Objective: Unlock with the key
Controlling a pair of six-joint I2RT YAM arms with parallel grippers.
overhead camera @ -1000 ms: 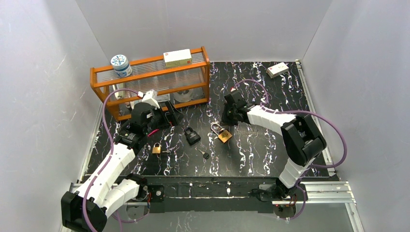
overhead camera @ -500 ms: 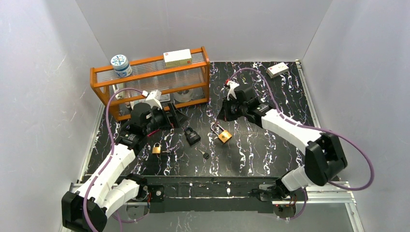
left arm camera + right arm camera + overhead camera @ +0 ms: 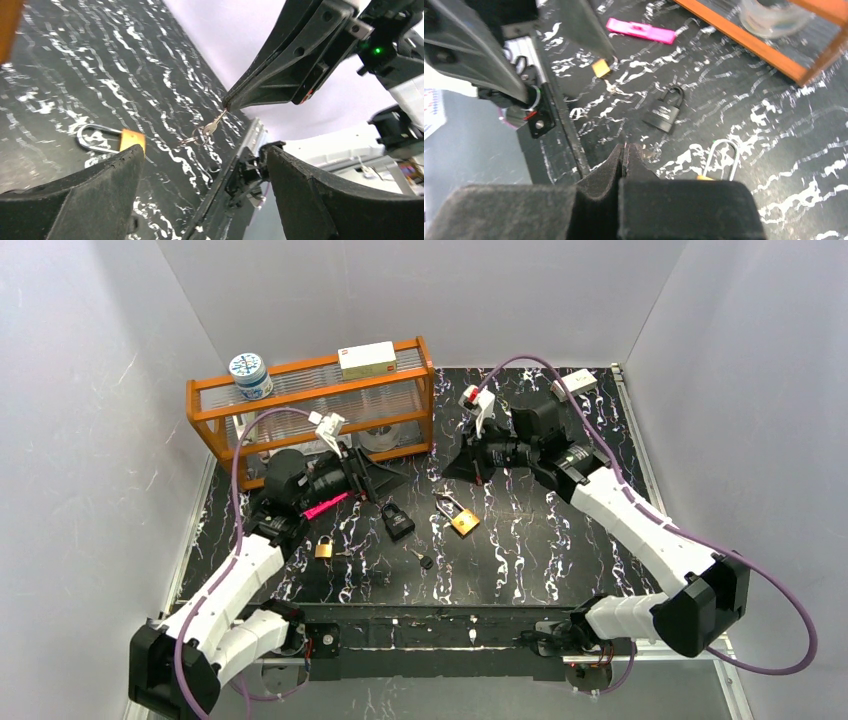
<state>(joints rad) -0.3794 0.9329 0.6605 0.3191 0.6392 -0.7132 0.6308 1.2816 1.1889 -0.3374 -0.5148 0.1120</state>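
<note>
My right gripper is shut on a small silver key with a ring, which hangs from its fingertips above the table. In the right wrist view the gripper shows its jaws pressed together. A brass padlock with its shackle raised lies just below it and also shows in the left wrist view. My left gripper is open and empty, facing the right gripper, and its jaws stand wide apart in its own view. A black padlock lies below it.
A small brass padlock and a black-headed key lie nearer the front. A pink strip lies under the left arm. An orange shelf with a tin and a white box stands back left.
My right arm has swung back and its gripper has lifted from beside the brass padlock. My left gripper has reached rightward and turned to face it.
</note>
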